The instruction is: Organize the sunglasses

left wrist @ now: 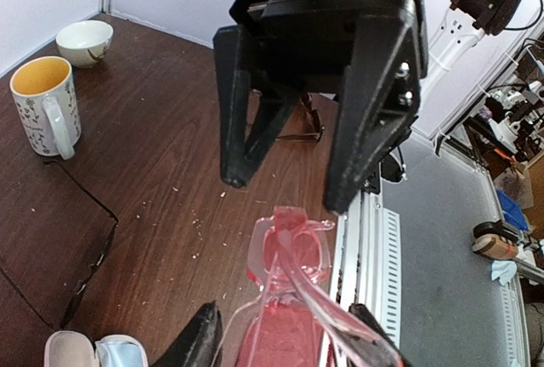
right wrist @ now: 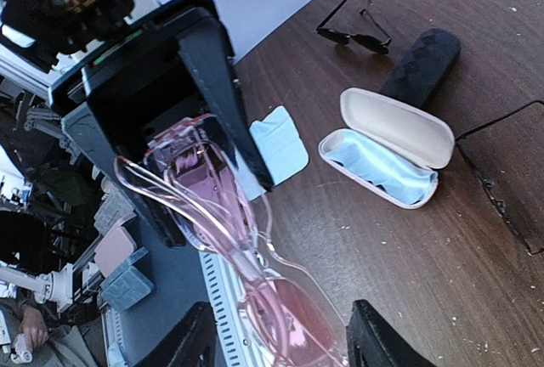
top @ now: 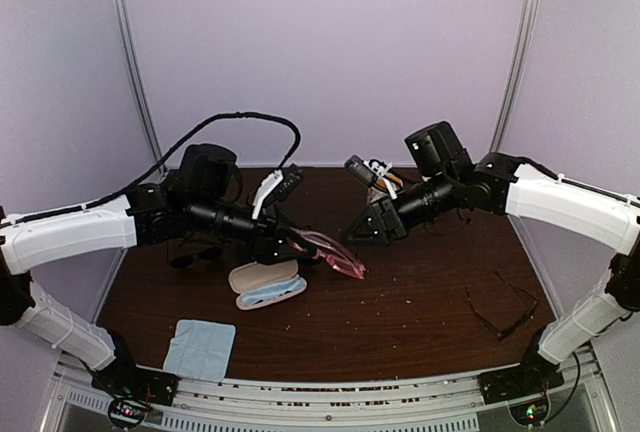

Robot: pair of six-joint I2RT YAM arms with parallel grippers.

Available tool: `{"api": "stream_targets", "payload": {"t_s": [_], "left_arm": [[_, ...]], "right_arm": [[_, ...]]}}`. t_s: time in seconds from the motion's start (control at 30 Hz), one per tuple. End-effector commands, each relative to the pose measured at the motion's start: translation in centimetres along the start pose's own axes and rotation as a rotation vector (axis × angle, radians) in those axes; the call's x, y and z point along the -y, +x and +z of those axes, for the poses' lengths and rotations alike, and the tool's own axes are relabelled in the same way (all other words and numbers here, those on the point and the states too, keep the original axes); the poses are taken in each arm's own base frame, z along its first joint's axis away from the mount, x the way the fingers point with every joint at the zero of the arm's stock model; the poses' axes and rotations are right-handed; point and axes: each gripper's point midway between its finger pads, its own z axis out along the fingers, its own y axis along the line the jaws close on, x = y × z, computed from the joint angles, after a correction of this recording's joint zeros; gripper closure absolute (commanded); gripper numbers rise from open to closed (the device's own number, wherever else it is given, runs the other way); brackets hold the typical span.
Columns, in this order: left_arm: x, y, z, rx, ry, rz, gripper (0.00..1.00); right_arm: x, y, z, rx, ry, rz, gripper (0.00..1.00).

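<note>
The translucent pink-red sunglasses [top: 338, 255] hang above the table's middle, folded, with my left gripper [top: 318, 250] shut on them. In the left wrist view the sunglasses [left wrist: 289, 256] stick out forward between the left gripper's [left wrist: 287, 337] fingers. My right gripper [top: 357, 232] faces them from the right. Its jaws stand open just short of the far lens [right wrist: 297, 316] without touching it. Black sunglasses with dark lenses [top: 195, 255] lie under the left arm. A thin black-framed pair [top: 505, 307] lies at the right front.
An open pink case [top: 266, 285] lined with a blue cloth lies below the left gripper, and a black case [right wrist: 421, 65] lies behind it. A light-blue cloth [top: 200, 347] lies at the front left. A mug [left wrist: 42, 104] and a bowl [left wrist: 85, 42] stand at the back.
</note>
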Motion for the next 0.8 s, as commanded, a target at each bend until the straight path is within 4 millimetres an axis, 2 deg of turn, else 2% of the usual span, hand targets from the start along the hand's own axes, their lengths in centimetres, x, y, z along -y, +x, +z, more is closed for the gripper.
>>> {"api": "stream_targets", "payload": {"t_s": [0.0,0.27,0.37,0.53,0.67,0.77], "left_arm": [[1.3,-1.3,0.2,0.027,0.075,0.028,0.82],[1.5,-1.1,0.4,0.022,0.1,0.009,0.82],[1.6,-1.0,0.4,0.019,0.105,0.002,0.82],[1.5,-0.9,0.5,0.015,0.104,-0.007,0.83],[1.5,-0.9,0.5,0.016,0.105,-0.016,0.82],[1.5,-1.0,0.5,0.017,0.107,-0.026,0.76]], "right_arm": [[-2.3,-0.1,0.7,-0.024,-0.091,-0.051,0.48],[-3.6,0.6,2.6,-0.07,-0.148,-0.064,0.53],[-3.8,0.7,3.0,-0.078,-0.156,-0.067,0.61],[-3.9,0.9,3.2,-0.08,-0.166,-0.072,0.81],[-4.1,1.0,3.2,-0.08,-0.172,-0.077,0.9],[-4.3,1.1,3.1,-0.082,-0.172,-0.085,0.93]]}}
